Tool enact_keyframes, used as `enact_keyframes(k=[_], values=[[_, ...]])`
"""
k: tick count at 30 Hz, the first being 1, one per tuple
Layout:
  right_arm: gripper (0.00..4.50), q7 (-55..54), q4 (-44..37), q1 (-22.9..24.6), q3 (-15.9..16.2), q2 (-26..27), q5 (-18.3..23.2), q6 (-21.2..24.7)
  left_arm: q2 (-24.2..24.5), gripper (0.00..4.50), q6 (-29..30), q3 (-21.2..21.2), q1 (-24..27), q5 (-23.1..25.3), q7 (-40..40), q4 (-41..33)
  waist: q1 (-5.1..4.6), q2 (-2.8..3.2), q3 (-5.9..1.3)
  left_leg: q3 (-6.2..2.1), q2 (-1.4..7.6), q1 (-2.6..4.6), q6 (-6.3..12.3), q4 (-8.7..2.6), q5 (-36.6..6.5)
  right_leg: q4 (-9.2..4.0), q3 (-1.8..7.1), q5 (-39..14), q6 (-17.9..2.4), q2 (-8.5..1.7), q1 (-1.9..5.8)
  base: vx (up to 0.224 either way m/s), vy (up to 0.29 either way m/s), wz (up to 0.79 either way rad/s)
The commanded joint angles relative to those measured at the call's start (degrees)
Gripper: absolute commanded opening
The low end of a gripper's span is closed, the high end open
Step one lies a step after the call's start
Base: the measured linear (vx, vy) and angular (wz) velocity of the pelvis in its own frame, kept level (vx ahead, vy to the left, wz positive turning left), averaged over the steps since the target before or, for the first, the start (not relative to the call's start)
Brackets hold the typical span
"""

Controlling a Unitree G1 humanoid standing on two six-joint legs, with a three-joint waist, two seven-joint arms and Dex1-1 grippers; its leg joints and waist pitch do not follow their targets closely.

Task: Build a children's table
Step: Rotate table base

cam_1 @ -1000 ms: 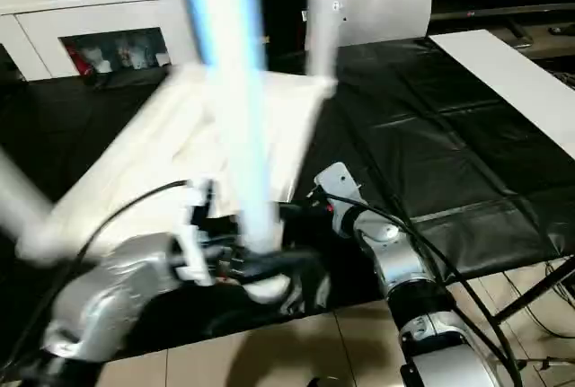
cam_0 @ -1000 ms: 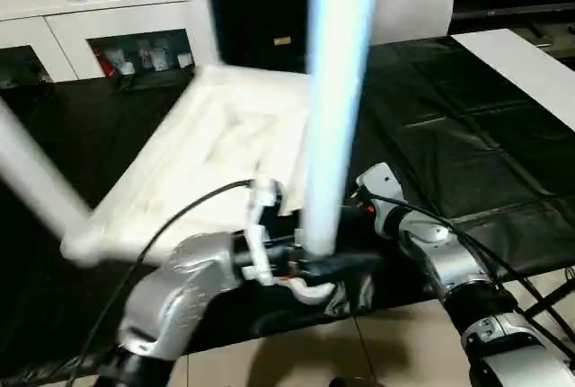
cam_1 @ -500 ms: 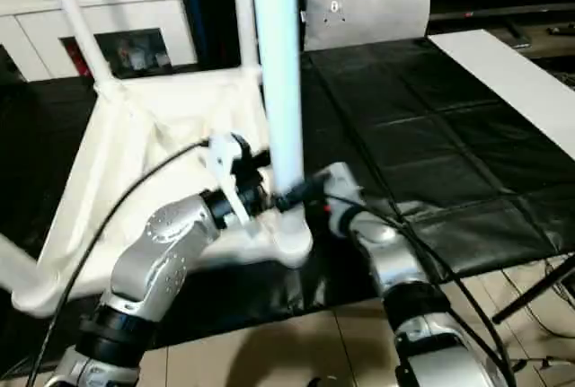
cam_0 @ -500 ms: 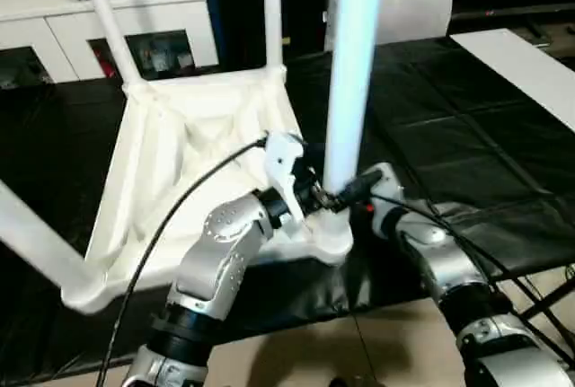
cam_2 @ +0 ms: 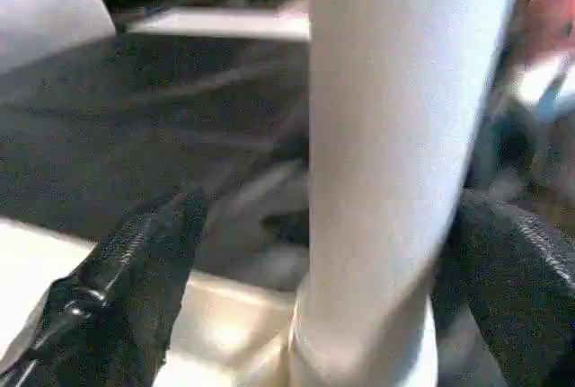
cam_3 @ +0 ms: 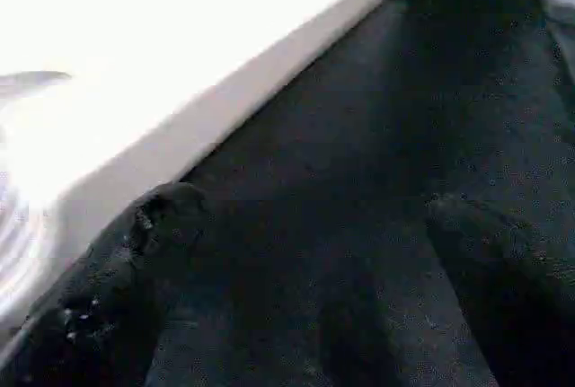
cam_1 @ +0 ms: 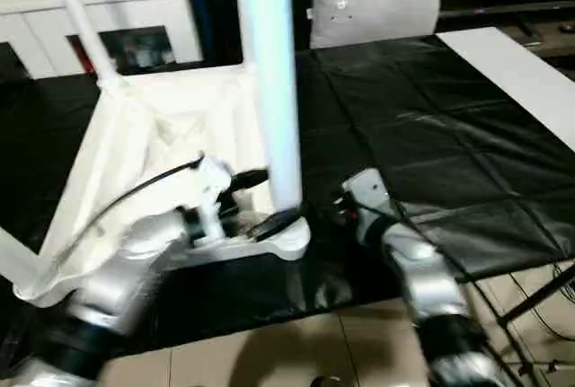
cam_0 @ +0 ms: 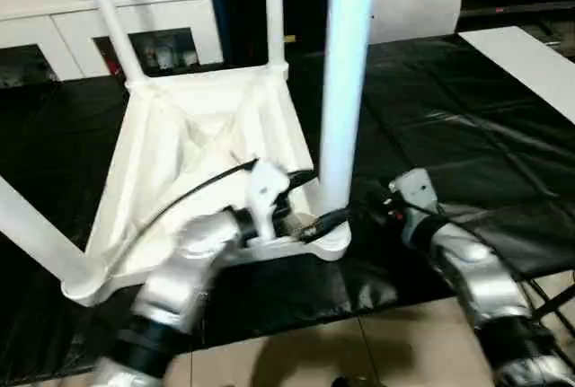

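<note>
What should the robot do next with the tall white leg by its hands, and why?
Probably draw both arms back. The long white tubular leg already stands upright in the white plastic tabletop's near corner socket, the left gripper is open around it, and the right gripper is open over black cloth.

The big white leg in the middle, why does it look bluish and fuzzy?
In the left eye view the near leg stands close to the camera, soft-edged with a bluish tint; in the left wrist view it looks blurred too, between the left gripper's fingers.

Indoor light is even and moderate. The black sheet (cam_0: pixel 467 127) shows soft glare streaks beside the near leg (cam_0: pixel 346 91), which looks bluish and overexposed. Both forearms below that leg are motion-blurred; wrist views are soft.
</note>
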Motion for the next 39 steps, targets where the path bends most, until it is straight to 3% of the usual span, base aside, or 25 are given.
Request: enact_keyframes(k=[1,5,8,12,16,19,25,29,30,31,32,37,39], values=[[4.5,3.1,-2.7,0.6,1.0,-1.3,1.1,2.6,2.6,4.21,1.7,1.6,0.2,1.0,-2.0,1.2,0.41,-0.53,-3.1,-1.32,2.68,-0.41,5.38,-4.04,-8.9,-5.43,3.63,-27.7,0.6,-4.7,3.55,0.0,0.0,0.0],[4.5,7.8,-6.1,2.1,0.7,-3.4,3.0,3.1,7.5,4.01,3.3,-0.6,0.1,1.7,-6.6,1.1,0.82,-0.21,-3.2,-1.54,3.1,-0.16,5.25,-4.23,-9.0,-5.26,3.8,-26.6,0.6,-4.72,3.42,0.0,0.0,0.0],[4.5,11.8,-9.9,3.1,0.0,-5.8,5.8,5.8,10.8,3.66,3.8,-3.0,-0.4,3.3,-10.8,1.4,1.25,-0.02,-3.49,-1.79,3.6,-0.24,6.2,-4.26,-6.5,-4.24,4.28,-20.2,-2.2,-4.82,3.58,0.0,0.0,0.0],[4.5,16.3,-14.3,4.6,0.7,-8.4,8.4,9.6,11.8,3.33,3.1,-3.9,-0.9,4.3,-11.8,2.2,2.03,-0.01,-3.68,-1.53,3.54,-0.39,6.77,-3.97,-4.4,-3.81,4.43,-17.4,-3.7,-5.04,3.78,0.0,0.0,0.0],[4.5,20.3,-17.8,5.9,1.1,-10.8,10.6,13.3,11.7,3.09,2.7,-4.9,-1.5,5.4,-11.8,3.3,2.37,-0.22,-3.4,-1.35,3.14,-0.45,6.5,-4.01,-5.9,-4.63,4.01,-22.2,-1.8,-4.89,3.85,0.0,0.0,0.0],[4.5,20.1,-16.7,5.7,1.2,-12.2,9.0,13.3,11.9,2.83,3.8,-5.7,-1.7,5.2,-13.4,3.2,2.22,-0.08,-3.27,-1.45,3.1,-0.23,5.2,-4.14,-7.5,-5.25,3.78,-25.6,-0.4,-4.81,3.66,0.0,0.0,0.0],[4.5,21.4,-17.7,5.8,1.1,-14.3,8.8,13.9,9.9,2.4,3.3,-5.1,-3.6,6.0,-12.1,6.4,2.21,-0.22,-3.41,-1.26,2.43,-0.38,5.3,-3.78,-6.8,-5.6,3.43,-26.4,1.4,-4.52,3.72,0.0,0.0,0.0],[4.5,23.2,-19.1,6.4,1.4,-15.6,9.0,14.9,9.4,2.09,2.5,-6.0,-6.3,7.2,-12.8,9.9,2.46,-0.29,-3.7,-1.47,2.64,-0.56,5.96,-3.74,-5.4,-5.09,3.48,-23.9,1.2,-4.55,3.83,0.0,0.0,0.0],[4.5,23.7,-19.4,6.4,1.4,-15.8,9.2,15.2,9.3,2.01,2.3,-6.0,-6.9,7.4,-13.1,10.7,2.48,0.08,-3.69,-1.48,2.65,-0.54,6.11,-3.73,-5.1,-5.11,3.47,-23.4,1.0,-4.5,3.78,0.0,0.0,0.0],[4.5,23.9,-19.7,6.4,1.5,-16.0,9.4,15.3,9.2,1.97,2.3,-6.1,-7.5,7.6,-13.3,11.4,2.42,-0.15,-3.77,-1.48,2.62,-0.63,6.43,-3.65,-4.8,-4.98,3.41,-22.5,1.0,-4.39,3.88,0.0,0.0,0.0],[4.5,24.0,-19.9,6.5,1.4,-16.0,9.8,15.4,9.1,1.89,2.2,-6.3,-8.1,7.8,-14.1,12.2,2.5,0.07,-3.78,-1.58,2.78,-0.68,6.48,-3.7,-4.6,-4.84,3.46,-22.1,0.6,-4.57,3.93,0.0,0.0,0.0],[4.5,24.1,-20.2,6.3,1.4,-15.7,10.1,15.5,9.1,1.56,2.1,-6.8,-8.6,8.3,-15.4,13.2,2.39,0.11,-3.58,-1.37,2.49,-0.53,5.85,-3.7,-6.0,-5.51,3.2,-25.1,1.4,-4.5,3.84,0.0,0.0,0.0],[4.5,24.1,-20.3,6.3,1.3,-15.6,10.2,15.6,9.3,1.23,2.3,-6.9,-8.4,8.2,-15.8,13.0,2.36,0.1,-3.57,-1.36,2.51,-0.43,5.64,-3.7,-6.4,-5.61,3.13,-25.7,1.6,-4.46,3.75,0.0,0.0,0.0]])
